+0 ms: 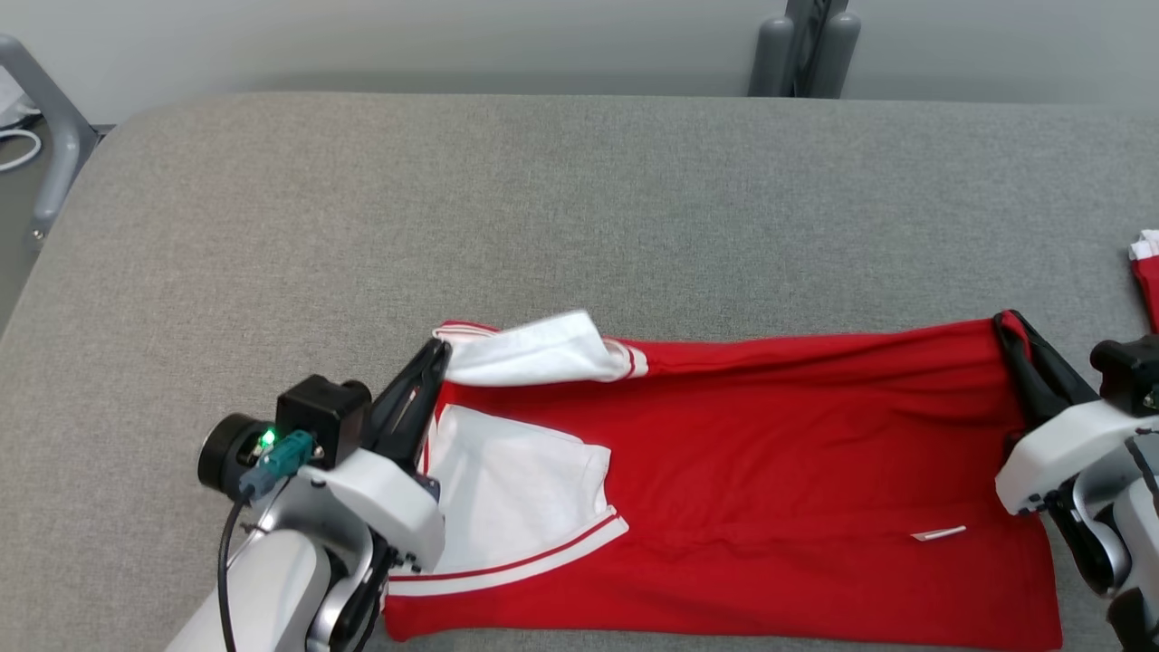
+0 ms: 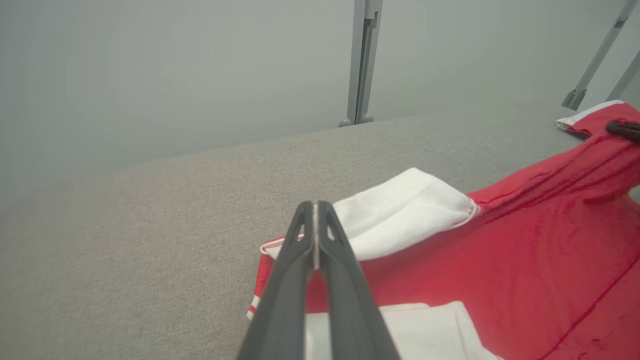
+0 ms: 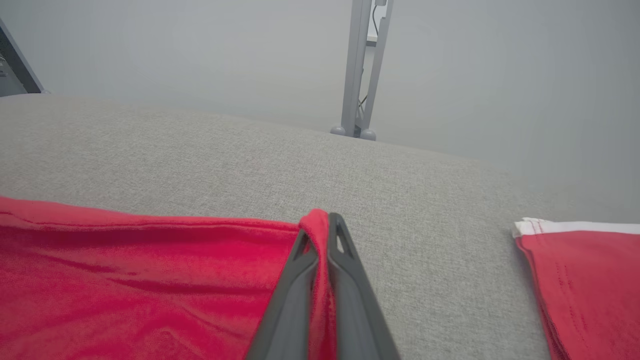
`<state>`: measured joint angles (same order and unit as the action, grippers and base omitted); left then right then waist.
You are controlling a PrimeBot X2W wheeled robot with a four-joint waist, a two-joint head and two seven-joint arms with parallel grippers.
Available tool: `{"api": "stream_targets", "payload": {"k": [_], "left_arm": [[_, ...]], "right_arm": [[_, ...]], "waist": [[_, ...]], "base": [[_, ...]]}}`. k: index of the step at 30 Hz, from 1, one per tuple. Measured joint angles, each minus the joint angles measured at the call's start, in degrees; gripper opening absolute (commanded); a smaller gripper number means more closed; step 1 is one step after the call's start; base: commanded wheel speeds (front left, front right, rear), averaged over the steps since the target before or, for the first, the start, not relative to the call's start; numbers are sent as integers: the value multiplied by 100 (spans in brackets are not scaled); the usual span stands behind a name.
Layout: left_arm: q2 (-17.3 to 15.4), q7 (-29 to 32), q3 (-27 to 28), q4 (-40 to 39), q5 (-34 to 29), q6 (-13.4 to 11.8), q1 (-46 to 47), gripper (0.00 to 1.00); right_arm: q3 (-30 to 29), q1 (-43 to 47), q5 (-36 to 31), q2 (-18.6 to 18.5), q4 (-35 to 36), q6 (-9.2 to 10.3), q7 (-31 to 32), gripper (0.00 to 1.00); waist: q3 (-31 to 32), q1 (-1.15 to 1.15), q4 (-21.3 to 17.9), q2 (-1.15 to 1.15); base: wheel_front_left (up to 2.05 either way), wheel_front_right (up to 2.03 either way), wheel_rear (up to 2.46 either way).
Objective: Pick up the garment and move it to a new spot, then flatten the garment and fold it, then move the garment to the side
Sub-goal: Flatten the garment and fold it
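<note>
Left pincer (image 2: 315, 209) and right pincer (image 3: 324, 221) each pinch the garment (image 1: 770, 471) — its far edge lifted off the grey table (image 1: 543, 199), the rest lying on it.

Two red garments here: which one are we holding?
The spread garment in front: left gripper and right gripper pinch its far corners. The other garment lies untouched at the right edge.

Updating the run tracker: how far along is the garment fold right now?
Done: the garment is spread out, its far edge lifted off the table, both white sleeves turned in over the red body. In hand: left gripper and right gripper are each shut on a far corner, seemingly ready to fold. Left: the body fold, then moving it aside.
</note>
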<state>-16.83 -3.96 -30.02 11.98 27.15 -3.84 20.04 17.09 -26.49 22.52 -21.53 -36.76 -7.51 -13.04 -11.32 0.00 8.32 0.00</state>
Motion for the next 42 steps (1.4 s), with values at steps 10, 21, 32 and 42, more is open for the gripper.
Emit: {"api": "stream_targets", "payload": {"k": [10, 21, 32, 42], "left_arm": [[-506, 460, -190, -563, -42, -87, -760, 0], [-942, 1084, -483, -1034, -31, -48, -1283, 0], [-1115, 1672, -633, -1272, 355, 75, -1633, 100], [-1224, 1592, -478, -1469, 345, -124, -1677, 100]], "right_arm": [[-271, 631, -127, 16, 263, 0, -120, 0], [-569, 1196, -393, 157, 637, 0, -160, 0], [-767, 1945, 260, 104, 1405, 0, 979, 100], [-1624, 2385, 101, 336, 2450, 0, 1558, 100]], "waist": [[272, 0, 4, 0], [450, 0, 26, 0], [617, 0, -33, 0], [673, 0, -141, 0]], "base": [[0, 0, 0], [0, 0, 0], [0, 0, 0], [0, 0, 0]]}}
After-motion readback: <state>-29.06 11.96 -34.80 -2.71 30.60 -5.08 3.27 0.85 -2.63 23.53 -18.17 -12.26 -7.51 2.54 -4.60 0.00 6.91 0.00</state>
